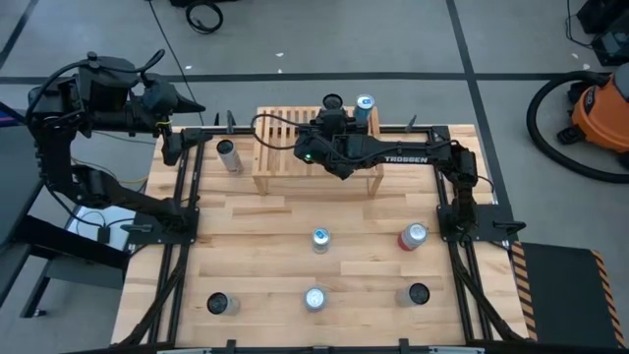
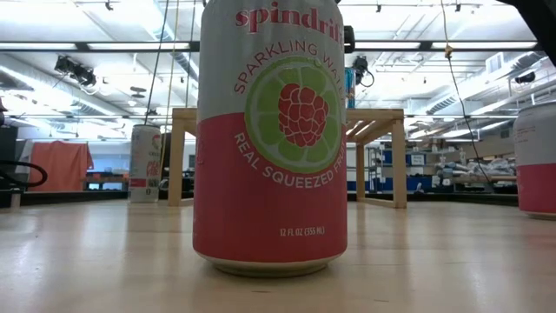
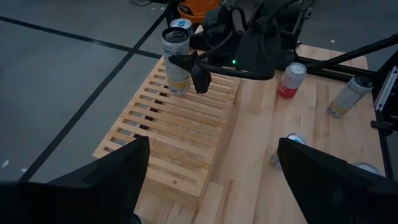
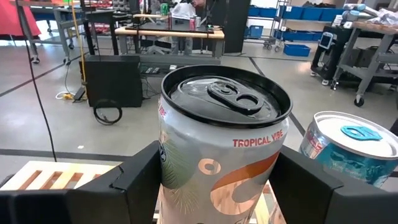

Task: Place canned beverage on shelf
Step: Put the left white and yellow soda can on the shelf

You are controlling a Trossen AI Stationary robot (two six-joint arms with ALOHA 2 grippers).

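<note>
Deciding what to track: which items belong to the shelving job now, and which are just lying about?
In the job:
- shelf
- black-topped can between right hand fingers
- blue-topped can on shelf

Lying about:
- six table cans, such as the red one
- left hand, open, idle

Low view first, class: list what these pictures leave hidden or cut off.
- Low view: the big pink can hides the middle of the shelf; its top is cut off by the edge.
- Right wrist view: the right claw flanks the black-topped can, whose base is cut off.
- High view: table can labels are too small.
</note>
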